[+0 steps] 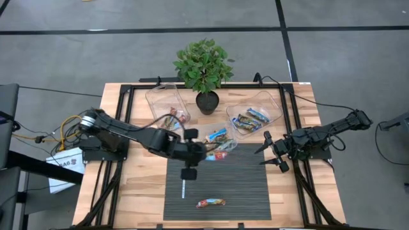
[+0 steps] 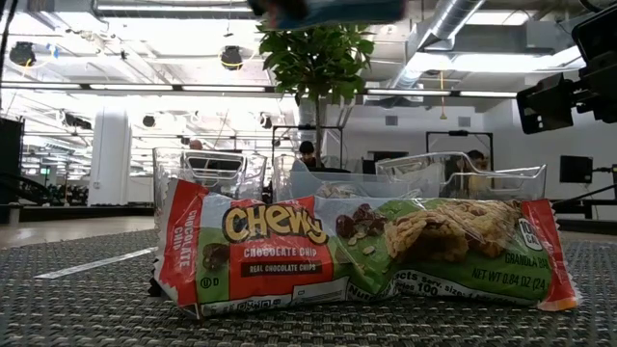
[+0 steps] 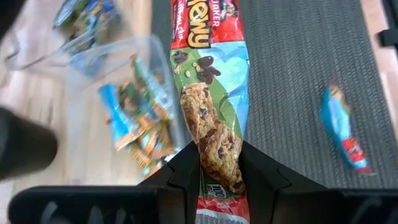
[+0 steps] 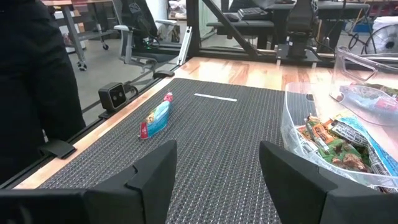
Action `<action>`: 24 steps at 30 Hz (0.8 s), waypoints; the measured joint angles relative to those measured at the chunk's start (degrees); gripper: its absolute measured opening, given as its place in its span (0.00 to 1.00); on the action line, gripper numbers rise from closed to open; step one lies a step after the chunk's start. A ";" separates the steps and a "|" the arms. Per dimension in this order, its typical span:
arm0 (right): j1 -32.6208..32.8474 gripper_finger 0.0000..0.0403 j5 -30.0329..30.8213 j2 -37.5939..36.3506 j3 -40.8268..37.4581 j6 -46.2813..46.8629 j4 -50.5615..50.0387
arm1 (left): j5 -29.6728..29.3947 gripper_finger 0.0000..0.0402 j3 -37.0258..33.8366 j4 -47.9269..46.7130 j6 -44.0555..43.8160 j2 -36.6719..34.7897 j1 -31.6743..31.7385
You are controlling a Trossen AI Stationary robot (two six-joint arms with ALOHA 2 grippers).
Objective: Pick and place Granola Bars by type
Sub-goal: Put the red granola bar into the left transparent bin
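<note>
My left gripper [image 1: 203, 153] [image 3: 219, 155] is over the mat's far middle, shut on a granola bar [image 1: 220, 152] [image 3: 208, 81] in a red, blue and green wrapper. Another bar [image 1: 211, 203] [image 2: 357, 255] [image 4: 155, 118] lies flat on the black mat near its near edge. More bars lie in three clear containers: far left [image 1: 176, 117], middle [image 1: 217, 135] [image 3: 134, 118] and far right [image 1: 250, 119] [image 4: 336, 140]. My right gripper [image 1: 271, 153] [image 4: 217, 149] hangs open over the mat's right edge and touches nothing. My left gripper pinches the bar between its two fingers [image 3: 186, 171] by one end of the wrapper [image 3: 217, 146]. The fingers slant down from the table's left and lie along the bar. The rest of the bar sticks out ahead of them, lifted clear of the mat.
A thin white stick [image 1: 183, 190] [image 4: 214, 98] lies on the mat's left part. A potted plant [image 1: 204, 70] stands at the far middle between the far containers. Black frame rails [image 1: 128, 128] run along the table's sides. Bare mat [image 1: 243, 185] lies between the two grippers.
</note>
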 joint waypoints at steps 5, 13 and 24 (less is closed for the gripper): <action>0.00 0.55 0.00 0.00 0.00 0.00 0.00 | -1.72 0.21 -12.18 2.17 -3.05 -10.00 0.00; -0.01 0.55 0.00 0.02 0.01 0.00 -0.01 | -2.25 0.21 -30.09 2.99 -10.23 -27.76 -0.04; 0.00 0.55 0.00 0.00 0.00 0.00 0.00 | -2.43 0.21 -45.48 1.66 -17.03 -47.13 -1.76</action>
